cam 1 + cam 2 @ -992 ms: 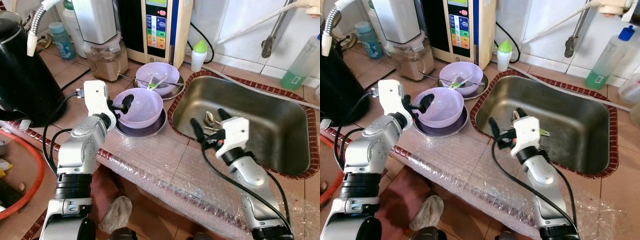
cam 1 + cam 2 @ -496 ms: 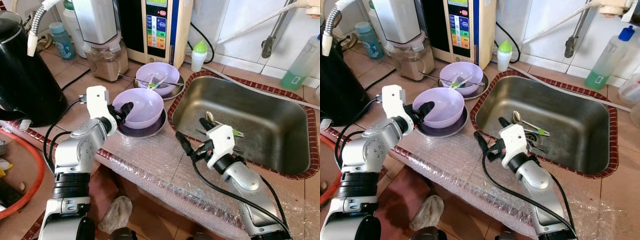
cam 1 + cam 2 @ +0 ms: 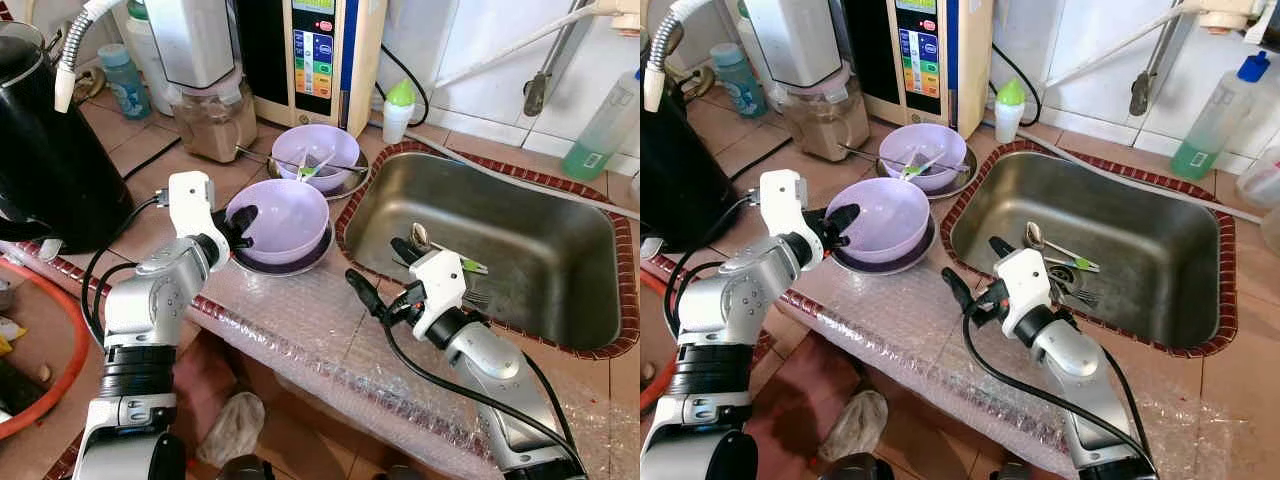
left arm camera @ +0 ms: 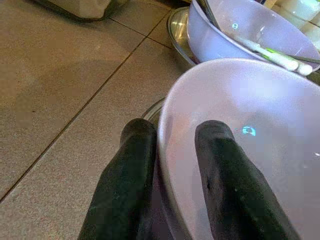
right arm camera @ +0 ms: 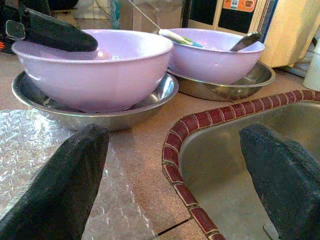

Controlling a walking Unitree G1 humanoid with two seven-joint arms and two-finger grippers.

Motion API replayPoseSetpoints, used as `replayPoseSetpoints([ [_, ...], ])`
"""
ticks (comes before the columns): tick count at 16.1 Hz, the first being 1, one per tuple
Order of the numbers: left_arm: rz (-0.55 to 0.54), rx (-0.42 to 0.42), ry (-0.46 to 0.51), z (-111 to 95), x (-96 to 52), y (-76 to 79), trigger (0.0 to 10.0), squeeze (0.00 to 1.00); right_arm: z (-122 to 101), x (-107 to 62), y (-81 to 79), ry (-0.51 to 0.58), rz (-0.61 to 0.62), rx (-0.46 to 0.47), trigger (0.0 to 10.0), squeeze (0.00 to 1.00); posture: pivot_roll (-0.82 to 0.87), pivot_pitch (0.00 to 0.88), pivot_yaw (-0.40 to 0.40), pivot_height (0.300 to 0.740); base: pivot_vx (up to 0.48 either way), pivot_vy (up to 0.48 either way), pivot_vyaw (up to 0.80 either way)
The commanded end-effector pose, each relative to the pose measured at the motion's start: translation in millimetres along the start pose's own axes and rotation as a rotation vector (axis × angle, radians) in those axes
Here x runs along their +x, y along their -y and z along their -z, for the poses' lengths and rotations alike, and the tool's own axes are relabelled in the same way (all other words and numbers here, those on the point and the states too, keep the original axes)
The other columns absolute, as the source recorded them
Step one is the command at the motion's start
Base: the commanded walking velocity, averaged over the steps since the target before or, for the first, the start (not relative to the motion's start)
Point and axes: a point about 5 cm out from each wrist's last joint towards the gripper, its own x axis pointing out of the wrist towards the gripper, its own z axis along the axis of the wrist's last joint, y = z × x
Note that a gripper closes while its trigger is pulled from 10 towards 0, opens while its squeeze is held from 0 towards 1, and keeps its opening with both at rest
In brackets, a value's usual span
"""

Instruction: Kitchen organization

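The left gripper (image 3: 243,222) now pinches the rim of the near lilac plastic bowl (image 3: 283,220), one finger inside the wall and one outside, and the bowl has tipped slightly toward the stainless steel sink (image 3: 560,250) since a second ago. That suggests the bowl is being lifted out of the shallow steel dish (image 5: 95,112) it sits in, just beside the sink's red-tiled rim. The right gripper (image 3: 380,275) has swung away from the sink basin toward this bowl, its jaws spread wide and empty over the bubble wrap (image 3: 300,320) on the table. Beyond the near bowl, a second lilac bowl holding utensils (image 3: 316,155) stands close behind. A metal spoon (image 3: 420,236) lies in the sink.
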Motion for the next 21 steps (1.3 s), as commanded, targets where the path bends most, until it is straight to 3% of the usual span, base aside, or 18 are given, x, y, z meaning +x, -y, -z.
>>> replayPoseSetpoints([
  [1, -0.015, -0.002, 0.007, 0.1, -2.0, -3.5, 0.0, 0.00, -6.1, 1.3, 2.6, 0.017, -0.005, -0.016, 10.0, 0.00, -0.05, 0.003, 0.033, 0.740, 0.000, 0.000, 0.00],
  [9, 0.006, -0.013, 0.076, -0.1, -4.2, -1.3, 0.0, 0.00, -9.4, 5.4, 6.5, 0.036, 0.009, -0.013, 10.0, 0.00, -0.05, 0.001, 0.026, 0.740, 0.000, 0.000, 0.00],
  [14, 0.001, 0.087, 0.259, -9.1, -4.9, 7.5, 0.0, 0.00, -33.6, 8.7, 24.6, 0.163, 0.116, 0.181, 10.0, 0.00, -0.06, 0.012, 0.025, 0.740, 0.000, 0.000, 0.00],
  [16, 0.032, 0.292, 0.380, -18.2, -6.7, 23.2, 0.0, 0.00, -47.6, 14.0, 20.1, 0.225, 0.110, 0.293, 10.0, 0.00, -0.06, 0.009, 0.030, 0.740, 0.000, 0.000, 0.00],
  [18, 0.051, 0.379, 0.449, -23.2, -6.4, 33.6, 0.0, 0.00, -52.3, 17.7, 20.4, 0.243, 0.106, 0.337, 10.0, 0.00, -0.07, 0.009, 0.032, 0.740, 0.000, 0.000, 0.00],
  [20, 0.081, 0.518, 0.527, -28.1, -5.7, 48.8, 0.0, 0.00, -59.4, 26.4, 19.0, 0.264, 0.085, 0.399, 10.0, 0.00, -0.06, 0.010, 0.025, 0.740, 0.000, 0.000, 0.00],
  [21, 0.108, 0.537, 0.553, -29.5, -3.2, 58.4, 0.0, 0.00, -61.7, 34.5, 18.9, 0.263, 0.076, 0.417, 10.0, 0.00, -0.06, 0.011, 0.018, 0.740, 0.000, 0.000, 0.00],
])
